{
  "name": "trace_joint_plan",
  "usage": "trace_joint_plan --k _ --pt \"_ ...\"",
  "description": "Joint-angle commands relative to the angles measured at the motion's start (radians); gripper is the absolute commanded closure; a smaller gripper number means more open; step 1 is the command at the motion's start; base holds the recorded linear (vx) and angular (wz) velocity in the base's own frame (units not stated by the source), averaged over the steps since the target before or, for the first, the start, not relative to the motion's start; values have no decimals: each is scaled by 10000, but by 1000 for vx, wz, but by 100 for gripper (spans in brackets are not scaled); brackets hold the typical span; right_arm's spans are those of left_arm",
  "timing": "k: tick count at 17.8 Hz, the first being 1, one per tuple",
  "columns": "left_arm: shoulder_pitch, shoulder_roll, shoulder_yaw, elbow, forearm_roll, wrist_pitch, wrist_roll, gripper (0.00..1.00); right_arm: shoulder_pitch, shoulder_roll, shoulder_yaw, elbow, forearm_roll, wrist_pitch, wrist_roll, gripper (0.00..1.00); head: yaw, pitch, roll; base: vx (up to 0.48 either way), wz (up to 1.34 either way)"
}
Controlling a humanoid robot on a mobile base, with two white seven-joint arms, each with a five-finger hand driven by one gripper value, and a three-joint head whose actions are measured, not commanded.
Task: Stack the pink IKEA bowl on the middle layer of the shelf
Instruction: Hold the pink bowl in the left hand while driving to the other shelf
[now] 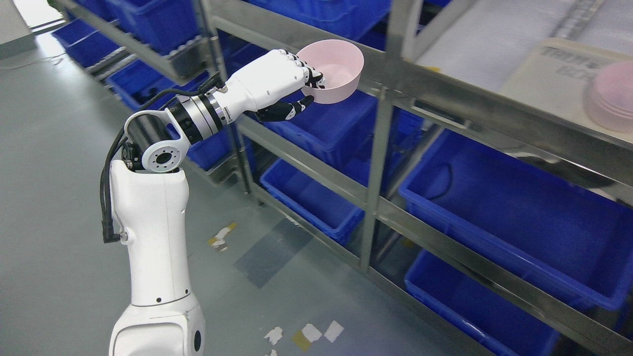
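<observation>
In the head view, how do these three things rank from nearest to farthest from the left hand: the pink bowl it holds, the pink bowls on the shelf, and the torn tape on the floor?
1. Pink bowl: gripped in the left hand.
2. Torn tape: on the floor, at the bottom of the view.
3. Pink bowls on the shelf: far right edge, blurred.

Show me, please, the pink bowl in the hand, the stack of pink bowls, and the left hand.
pink bowl (341, 69), head view, inner wall
stack of pink bowls (610, 99), head view, side
left hand (269, 81), head view, back

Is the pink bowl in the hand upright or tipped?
Tipped: the pink bowl in the left hand leans, its opening facing up toward the camera.
</observation>
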State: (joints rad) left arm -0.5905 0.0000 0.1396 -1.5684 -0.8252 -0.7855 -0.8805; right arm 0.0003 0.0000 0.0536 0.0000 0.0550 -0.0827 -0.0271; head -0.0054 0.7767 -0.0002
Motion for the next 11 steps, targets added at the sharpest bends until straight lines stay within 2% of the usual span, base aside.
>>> trace_joint_plan --k 1,7,11 --pt "0 175 -536 237 14 1 61 94 227 -175 1 -175 3 -2 10 0 0 0 0 8 -1180" --pt "-16 175 -476 237 14 1 61 94 227 -175 1 -175 3 -2 10 0 0 -1 0 25 -1006" --pt "-229 175 -461 237 -1 1 61 94 227 -175 1 -175 3 -2 10 0 0 -1 0 38 -618"
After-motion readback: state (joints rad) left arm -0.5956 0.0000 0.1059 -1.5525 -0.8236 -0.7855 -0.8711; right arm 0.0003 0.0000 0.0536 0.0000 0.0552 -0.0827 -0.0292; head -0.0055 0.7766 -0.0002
